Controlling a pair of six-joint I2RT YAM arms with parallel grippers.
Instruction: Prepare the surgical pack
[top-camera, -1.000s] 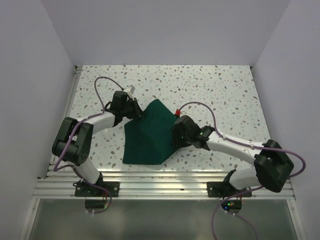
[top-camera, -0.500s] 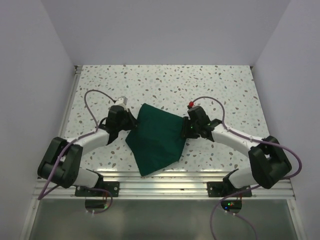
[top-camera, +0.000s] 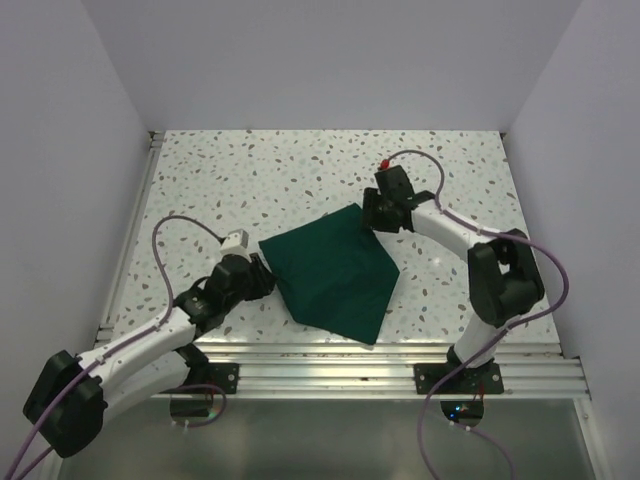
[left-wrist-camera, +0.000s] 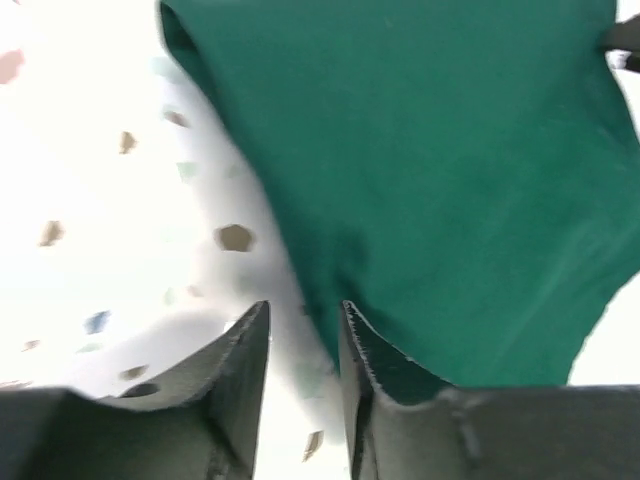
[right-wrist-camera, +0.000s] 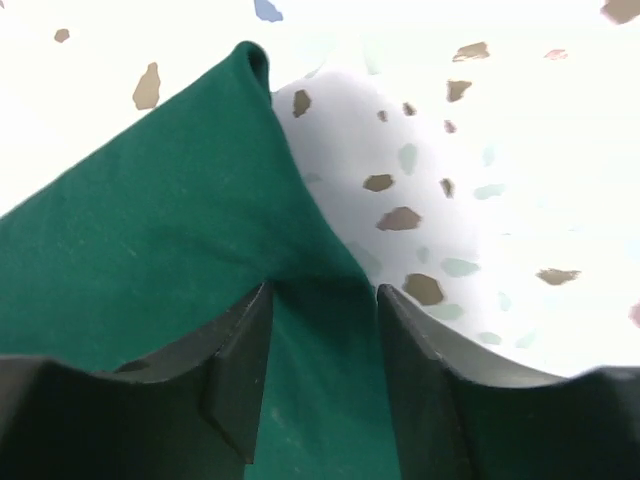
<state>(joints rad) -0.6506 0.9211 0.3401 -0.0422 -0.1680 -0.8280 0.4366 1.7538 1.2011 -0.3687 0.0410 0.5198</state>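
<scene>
Surgical pack (top-camera: 335, 275) lies on table (top-camera: 300, 170), near the middle. Left gripper (top-camera: 262, 280) at its left edge, right gripper (top-camera: 368, 215) at its far corner.

The counter (top-camera: 330, 170) has a white top with small grey and brown speckles, like terrazzo. Three plain walls close it in: the back wall (top-camera: 330, 60), the left wall (top-camera: 60, 200) and the right wall (top-camera: 590, 200), all pale with a light lilac tone. Along the near edge of the counter runs a slotted aluminium rail (top-camera: 330, 365), and below it lies a grey, slightly shiny panel (top-camera: 320, 440). The light is bright and even. In the wrist views the counter looks almost washed out to white.
</scene>
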